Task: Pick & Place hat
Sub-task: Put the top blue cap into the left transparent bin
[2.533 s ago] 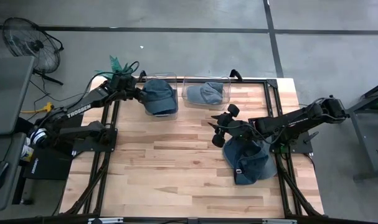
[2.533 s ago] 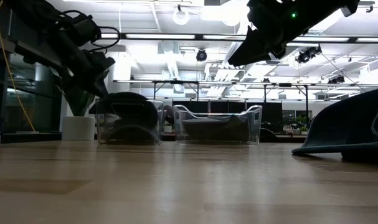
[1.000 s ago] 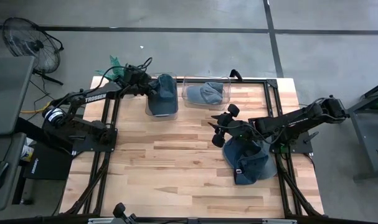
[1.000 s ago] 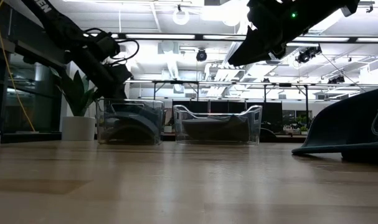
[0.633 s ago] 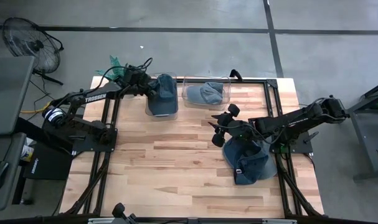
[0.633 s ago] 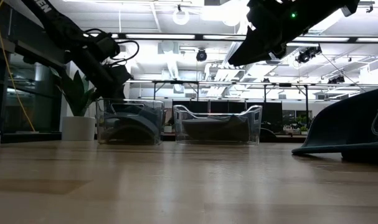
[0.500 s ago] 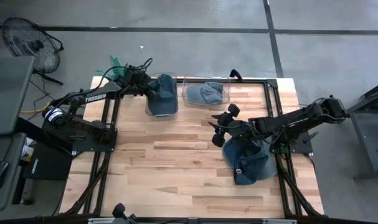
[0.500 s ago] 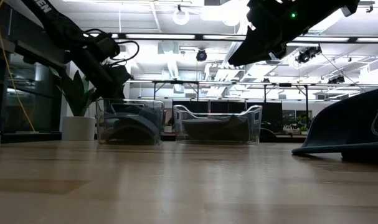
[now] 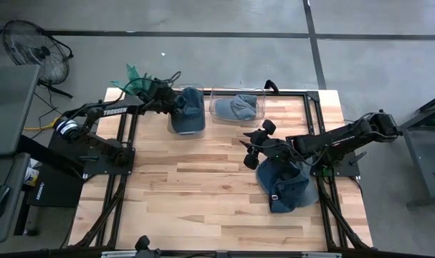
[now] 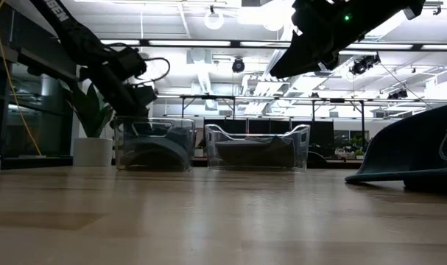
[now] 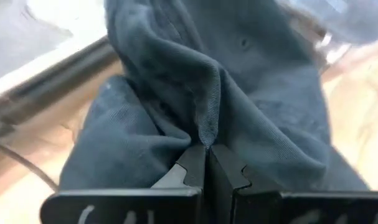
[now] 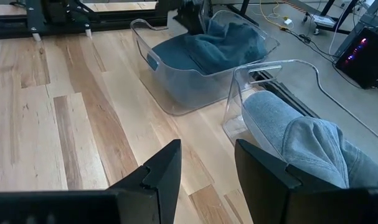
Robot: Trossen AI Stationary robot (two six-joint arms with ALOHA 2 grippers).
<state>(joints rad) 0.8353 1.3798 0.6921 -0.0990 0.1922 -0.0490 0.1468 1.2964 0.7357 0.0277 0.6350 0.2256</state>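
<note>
**At the far edge of the table, the left claw pinches a hat inside a bin**

Along the far edge of the table, toward the left corner, the left gripper has reached into a clear bin and its fingers are pressed tight together on a fold of dark blue hat. In the left wrist view the cloth bunches up right where the two pads meet, with no gap between them. The hat sits inside the bin, its fabric draped and crumpled. From the low view the left arm slants down from the upper left into the top of that bin.

Just beside it, farther right along the same far edge, stands a second bin holding a lighter, grey-blue hat. The two bins are near each other but apart.

The right gripper hovers above the middle of the table, right of centre, its fingers partly open with nothing between them; through the gap the right wrist view shows bare planks and both bins beyond. Just beside and partly under this arm, toward the right edge, a third hat, dark blue, lies on the wood. In the low view its bulk shows at the right.

Off the table, past the left far corner, a fan stands on the floor.
</note>
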